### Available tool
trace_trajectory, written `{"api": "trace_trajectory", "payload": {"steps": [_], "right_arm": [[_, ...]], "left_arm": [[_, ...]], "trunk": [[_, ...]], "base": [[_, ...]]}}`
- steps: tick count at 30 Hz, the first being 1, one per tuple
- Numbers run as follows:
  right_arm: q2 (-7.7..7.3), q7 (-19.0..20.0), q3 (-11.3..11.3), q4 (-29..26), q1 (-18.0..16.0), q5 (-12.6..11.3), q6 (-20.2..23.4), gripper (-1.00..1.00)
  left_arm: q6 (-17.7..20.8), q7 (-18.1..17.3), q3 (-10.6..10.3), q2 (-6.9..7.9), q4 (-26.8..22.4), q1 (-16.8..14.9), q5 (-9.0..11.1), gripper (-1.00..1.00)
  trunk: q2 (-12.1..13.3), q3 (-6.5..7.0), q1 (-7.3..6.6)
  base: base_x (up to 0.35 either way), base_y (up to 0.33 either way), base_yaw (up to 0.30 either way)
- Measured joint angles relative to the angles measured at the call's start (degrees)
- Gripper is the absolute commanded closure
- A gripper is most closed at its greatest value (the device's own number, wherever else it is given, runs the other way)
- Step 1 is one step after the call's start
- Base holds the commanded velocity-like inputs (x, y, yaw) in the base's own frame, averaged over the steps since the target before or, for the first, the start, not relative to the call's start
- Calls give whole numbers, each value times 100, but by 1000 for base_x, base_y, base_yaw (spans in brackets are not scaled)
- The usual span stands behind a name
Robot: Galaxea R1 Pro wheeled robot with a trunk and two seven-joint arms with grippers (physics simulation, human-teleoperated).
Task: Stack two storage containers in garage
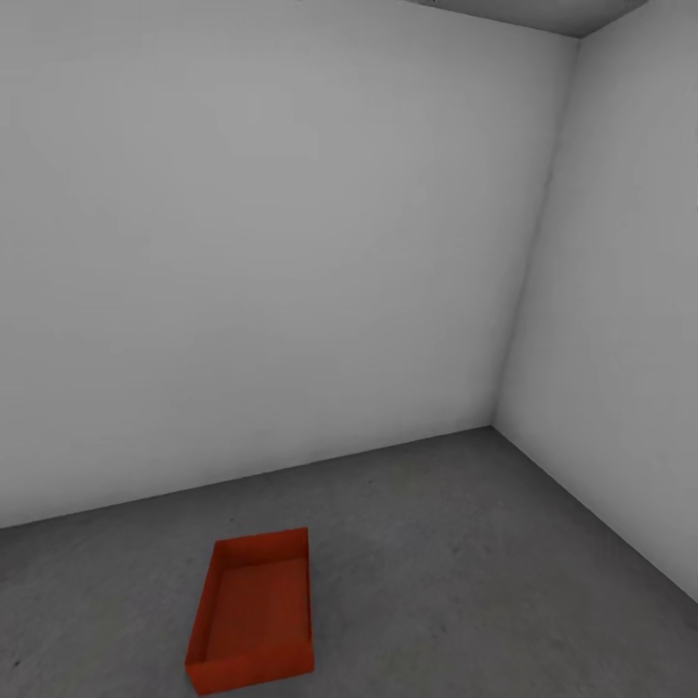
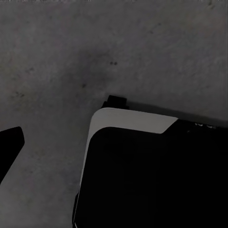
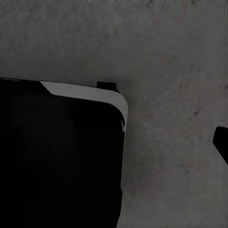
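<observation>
Ahead, two bare white-grey walls [image 1: 291, 242] meet in a corner, with nothing between me and them but one orange-red storage container [image 1: 254, 613] — lidless, sitting flat on the dark speckled floor [image 1: 465, 562], well short of the walls. My wrist cameras look down on my own black base [image 2: 152, 175] over that concrete (a dark finger [image 2: 8, 147] at an edge); how wide either pincer stands, I cannot tell.

Ceiling [image 1: 543, 12] (mostly) cropped out
</observation>
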Motion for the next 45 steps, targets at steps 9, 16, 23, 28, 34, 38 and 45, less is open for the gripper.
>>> {"api": "trace_trajectory", "payload": {"steps": [9,16,23,28,34,38,45], "right_arm": [[-4,-1,-2,0,0,-19,-7,-100],[-4,-1,-2,-4,0,-19,-8,-100],[-4,-1,-2,-4,0,-19,-5,-100],[-12,-2,-9,-2,0,-21,-3,-100],[-13,-2,-10,-3,0,-24,-2,-100],[-14,-3,-10,-3,0,-24,-1,-100],[-13,-3,-10,-3,0,-20,-1,-100]], "left_arm": [[12,-549,18,26,0,0,9,-100],[16,-693,22,32,0,0,11,-100],[16,-698,23,26,0,0,11,-100],[16,-699,23,31,0,0,15,-100],[16,-716,23,28,0,2,12,-100],[16,-723,23,24,0,1,11,-100],[9,-724,23,24,0,0,11,-100]], "trunk": [[0,80,0],[0,143,0],[0,207,0],[0,253,0],[0,307,0],[0,343,0],[0,407,0]], "base": [[0,0,0],[0,0,0],[0,0,0],[0,0,0],[0,0,0],[0,0,0],[0,0,0]]}}
